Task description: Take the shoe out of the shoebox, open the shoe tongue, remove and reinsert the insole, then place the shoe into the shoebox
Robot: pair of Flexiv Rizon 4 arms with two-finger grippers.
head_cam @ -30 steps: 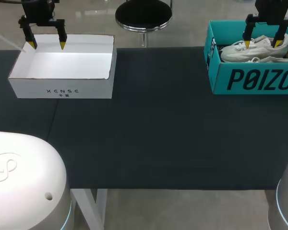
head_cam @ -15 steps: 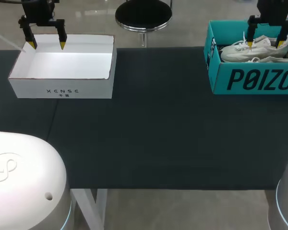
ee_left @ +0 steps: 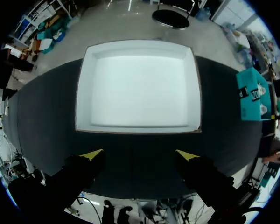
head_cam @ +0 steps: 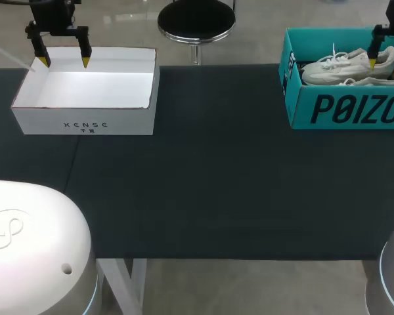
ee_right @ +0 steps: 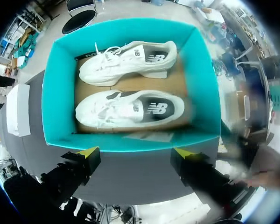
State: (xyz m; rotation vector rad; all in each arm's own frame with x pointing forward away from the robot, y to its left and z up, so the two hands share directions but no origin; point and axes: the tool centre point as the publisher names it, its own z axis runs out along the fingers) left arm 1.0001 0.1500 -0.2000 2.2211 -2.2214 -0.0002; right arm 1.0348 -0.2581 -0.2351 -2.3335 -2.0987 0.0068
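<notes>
A dark tabletop (head_cam: 217, 184) is seen from above. An open-topped white box (head_cam: 85, 119) is set toward its ten o'clock corner, and a teal shoebox (head_cam: 341, 108) toward two o'clock, well apart from it. Two white shoes are laid side by side in the shoebox, toes toward nine o'clock: the far shoe (ee_right: 126, 58) by the back wall, the near shoe (ee_right: 130, 109) by the front wall. The left claw (head_cam: 64, 62) is held above the white box's near edge, its fingers spread wide with nothing between them. The right claw (ee_right: 136, 151) is held above the shoebox, likewise spread wide and gripping nothing.
</notes>
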